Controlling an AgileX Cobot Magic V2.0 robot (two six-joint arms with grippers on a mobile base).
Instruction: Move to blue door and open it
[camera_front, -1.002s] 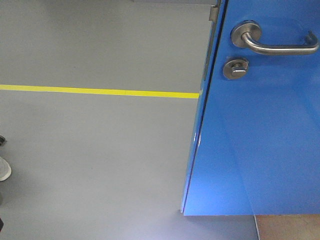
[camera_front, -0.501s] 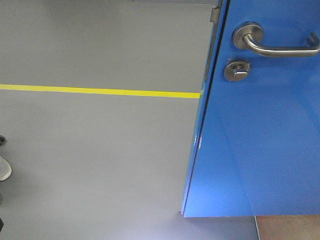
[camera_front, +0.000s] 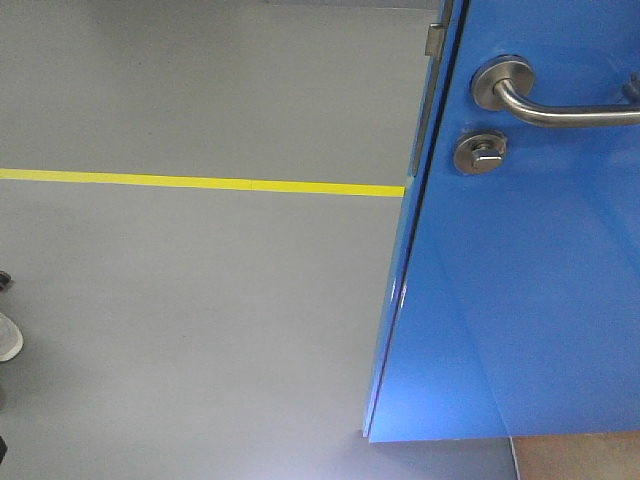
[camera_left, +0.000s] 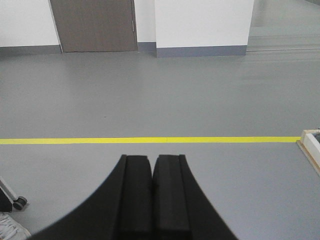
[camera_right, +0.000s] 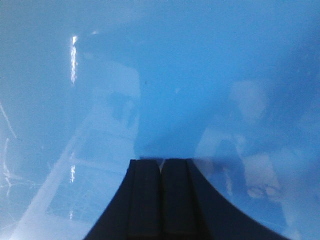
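Right tool (camera_right: 161, 167) (black pads together), against glossy blue door (camera_right: 200, 75); curved silver lever (camera_front: 560, 110)

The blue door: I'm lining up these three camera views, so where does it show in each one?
Front-facing: the blue door fills the right side, its free edge towards the grey floor.
Left wrist: not in view; only floor past the shut left pincer.
Right wrist: it fills the picture beyond the shut right pincer.
Shared landmark: the yellow floor line, also in the left wrist view.
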